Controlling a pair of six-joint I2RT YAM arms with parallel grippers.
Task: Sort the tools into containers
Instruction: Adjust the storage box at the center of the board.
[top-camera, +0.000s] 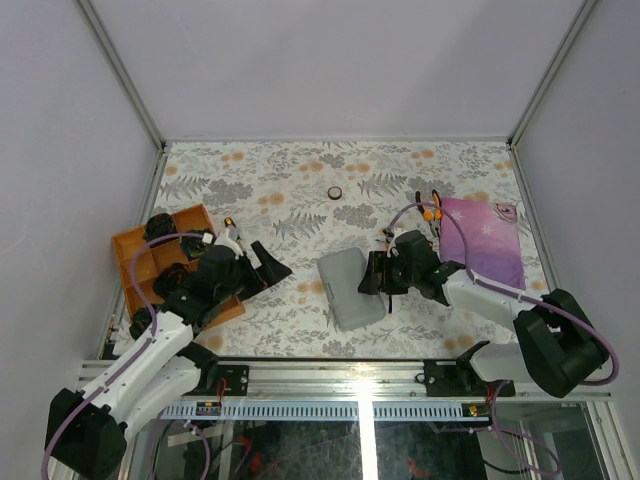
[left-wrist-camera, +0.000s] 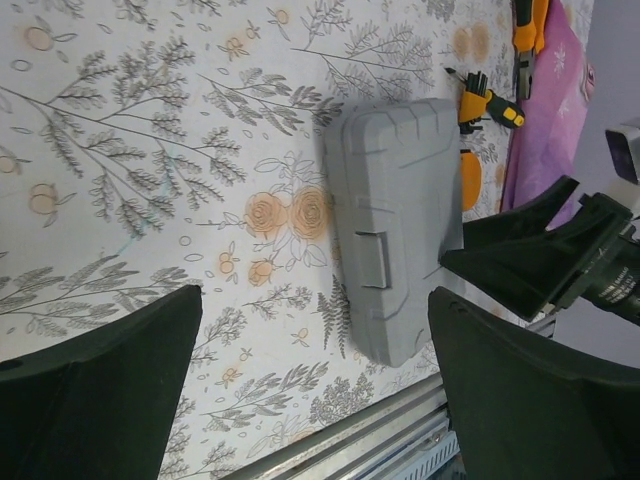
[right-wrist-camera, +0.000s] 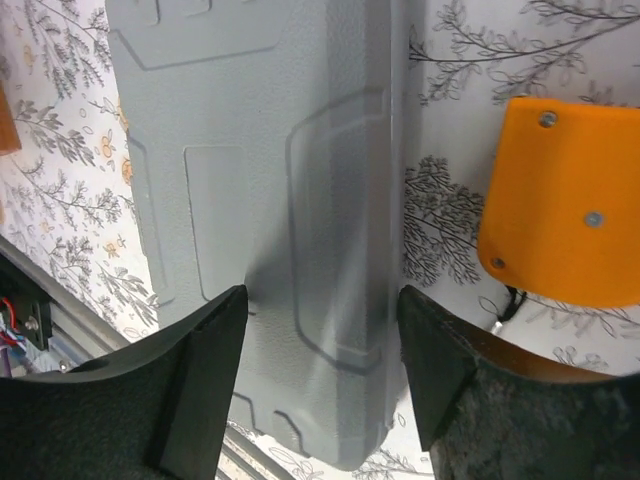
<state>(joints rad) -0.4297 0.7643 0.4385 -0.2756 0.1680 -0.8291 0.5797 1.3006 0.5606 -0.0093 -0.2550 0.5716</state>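
- The grey tool case (top-camera: 345, 290) lay flat and closed on the flowered worktop (top-camera: 290, 190), near the front edge and between my two arms.
- My right pincer (right-wrist-camera: 322, 295) was spread just above the right long side of the case, one finger on each side of a moulded ridge. I could not tell if the fingers touched the plastic.
- My left pincer (left-wrist-camera: 315, 300) was also spread, pinching nothing, and it pointed at the case from the left.
- The round orange tape measure (right-wrist-camera: 565, 210) lay just beside the case on the right.
- The screwdriver (left-wrist-camera: 487, 103) lay near the far right corner of the case.
- The pliers (left-wrist-camera: 525, 30) lay at the edge of the purple cloth (top-camera: 485, 245).
- The small black tape ring (top-camera: 334, 192) sat alone, well behind the case.
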